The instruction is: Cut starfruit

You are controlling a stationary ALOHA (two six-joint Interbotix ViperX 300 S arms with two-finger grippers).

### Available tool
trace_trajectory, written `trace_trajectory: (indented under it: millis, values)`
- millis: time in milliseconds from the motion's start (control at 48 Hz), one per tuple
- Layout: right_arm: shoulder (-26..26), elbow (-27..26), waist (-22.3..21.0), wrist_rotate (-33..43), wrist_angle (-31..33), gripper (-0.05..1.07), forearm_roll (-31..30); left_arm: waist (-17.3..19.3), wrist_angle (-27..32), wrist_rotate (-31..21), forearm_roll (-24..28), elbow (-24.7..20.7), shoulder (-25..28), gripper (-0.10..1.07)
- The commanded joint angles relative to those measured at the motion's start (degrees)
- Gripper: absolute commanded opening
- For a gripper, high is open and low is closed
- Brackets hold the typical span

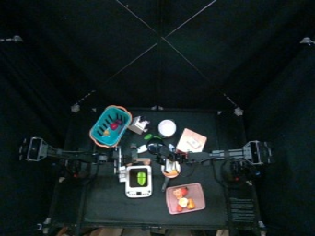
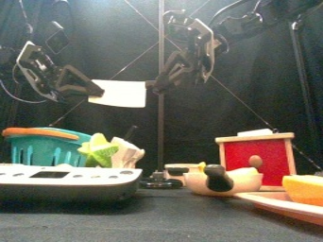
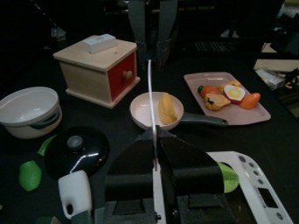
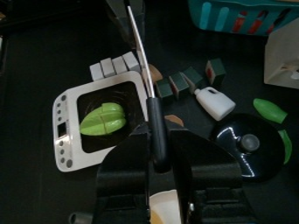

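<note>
Lime-green starfruit (image 1: 139,176) lies on a white scale (image 1: 139,190) near the desk's front edge in the top view, long axis running front to back, with both arms meeting just behind it; the front view shows a pale blade (image 2: 121,93) held level high above the desk, so the cut has not begun. Right wrist view: the right gripper (image 4: 153,131) jaws are clamped on a thin blade (image 4: 142,61) aimed past the fruit (image 4: 103,118), which must next come down across its long axis; left wrist view: the left gripper (image 3: 158,149) jaws pinch the far end of the same blade.
</note>
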Motion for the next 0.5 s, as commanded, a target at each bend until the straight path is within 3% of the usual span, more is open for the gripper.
trace_trajectory:
  millis: [0,229,479]
  values:
    - [-0.79,-1.23,-0.18,0.26,-0.18,0.39,0.26,-0.70,-0.18,0.00,0.18,-0.44,0.00,0.34]
    - [-0.62,-1.23,4.83,0.44,-0.18,0.39,0.97,-5.54,-0.18,-0.26,-0.35,-0.44,0.00,0.33]
    - [1.05,-0.97,8.79,0.53,-0.53,0.39,1.05,-14.77,0.00,0.09,-8.96,-0.18,0.26,0.33]
